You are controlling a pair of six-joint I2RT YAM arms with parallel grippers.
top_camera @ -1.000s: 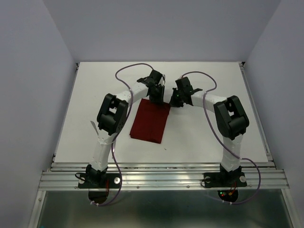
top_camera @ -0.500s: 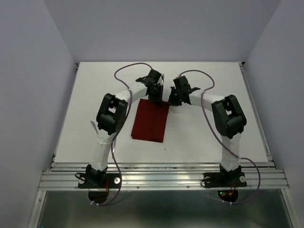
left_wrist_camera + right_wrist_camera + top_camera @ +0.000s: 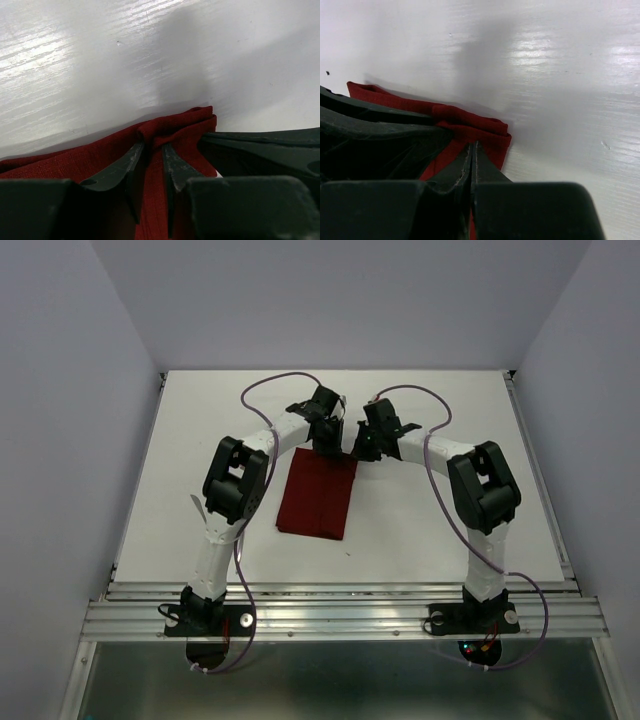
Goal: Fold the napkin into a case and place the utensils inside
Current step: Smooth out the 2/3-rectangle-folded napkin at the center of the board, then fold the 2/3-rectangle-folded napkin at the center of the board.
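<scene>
The dark red napkin (image 3: 318, 495) lies folded as a rectangle on the white table, between the arms. Both grippers are down at its far edge. My left gripper (image 3: 326, 445) is open a little; in the left wrist view its tips (image 3: 151, 146) straddle a small raised ridge of napkin (image 3: 100, 155). My right gripper (image 3: 362, 448) is shut, its tips (image 3: 472, 145) resting on the napkin (image 3: 470, 122) near its far right corner. No cloth shows between them. A thin grey sliver (image 3: 194, 503) pokes out left of my left arm; I cannot tell if it is a utensil.
The white table (image 3: 450, 530) has raised rails at its left and right edges and a metal frame along the near edge. Grey walls stand on three sides. Cables loop above both wrists. A tiny dark speck (image 3: 348, 552) lies near the napkin's near right corner.
My right gripper has shifted slightly left, onto the napkin's far right corner. My left gripper's jaws have narrowed over the far edge. The napkin has barely moved.
</scene>
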